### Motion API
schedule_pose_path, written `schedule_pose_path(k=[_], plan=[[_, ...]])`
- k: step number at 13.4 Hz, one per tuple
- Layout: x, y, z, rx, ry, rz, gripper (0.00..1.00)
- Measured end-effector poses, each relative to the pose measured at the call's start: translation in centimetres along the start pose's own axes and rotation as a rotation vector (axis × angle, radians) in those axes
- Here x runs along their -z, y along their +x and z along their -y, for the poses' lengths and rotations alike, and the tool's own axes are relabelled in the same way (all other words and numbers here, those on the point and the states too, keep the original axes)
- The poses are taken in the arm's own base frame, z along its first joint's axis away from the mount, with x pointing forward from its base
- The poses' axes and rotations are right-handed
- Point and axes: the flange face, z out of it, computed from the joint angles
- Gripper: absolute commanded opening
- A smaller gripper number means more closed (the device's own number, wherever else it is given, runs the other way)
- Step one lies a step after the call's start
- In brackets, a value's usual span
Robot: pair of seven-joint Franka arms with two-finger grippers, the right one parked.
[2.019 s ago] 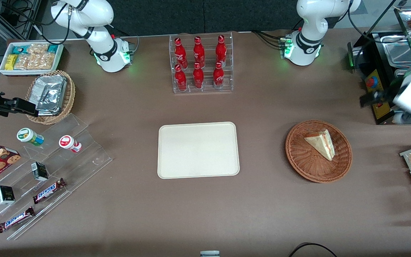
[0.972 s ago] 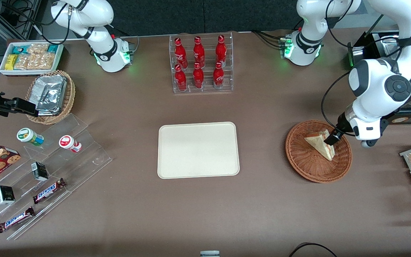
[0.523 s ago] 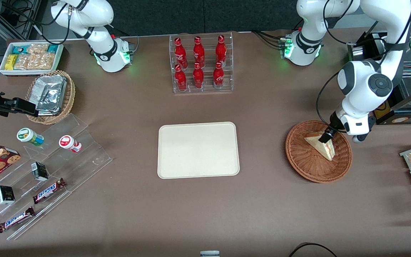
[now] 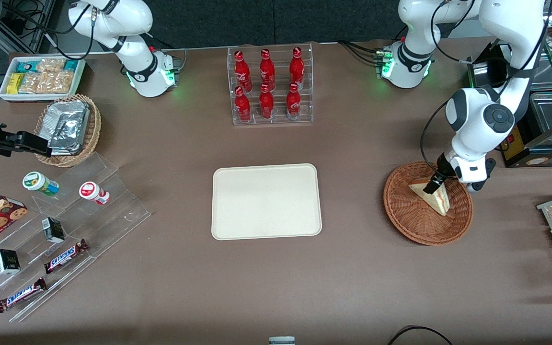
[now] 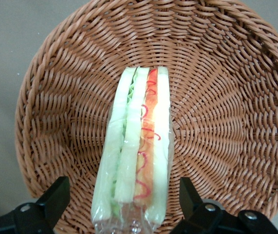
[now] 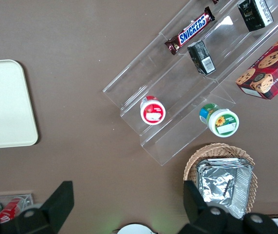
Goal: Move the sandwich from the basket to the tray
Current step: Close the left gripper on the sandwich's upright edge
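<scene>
One sandwich (image 4: 430, 192) is seen lying in one basket (image 4: 428, 225), with the claw (image 4: 433, 184) spread wide astride its wrapped end, fingers (image 5: 55, 197) not touching. One tray (image 4: 266, 201) lies nearby on the surface (image 4: 352, 268); six red bottles (image 4: 267, 84) are racked farther from the front camera.

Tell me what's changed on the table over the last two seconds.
The left arm swung in from the working arm's end of the table, bringing its gripper down over the sandwich in the basket, fingers open astride it. Sandwich, basket and tray haven't moved.
</scene>
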Motion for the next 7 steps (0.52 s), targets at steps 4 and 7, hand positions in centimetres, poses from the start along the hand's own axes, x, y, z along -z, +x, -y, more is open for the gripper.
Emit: schedule_pose_path(k=[4, 7], plan=[[0.0, 0.2, -0.2, 0.022, -0.006, -0.004, 0.0], [1.3, 0.4, -1.3, 0.014, -0.018, -0.012, 0.0]])
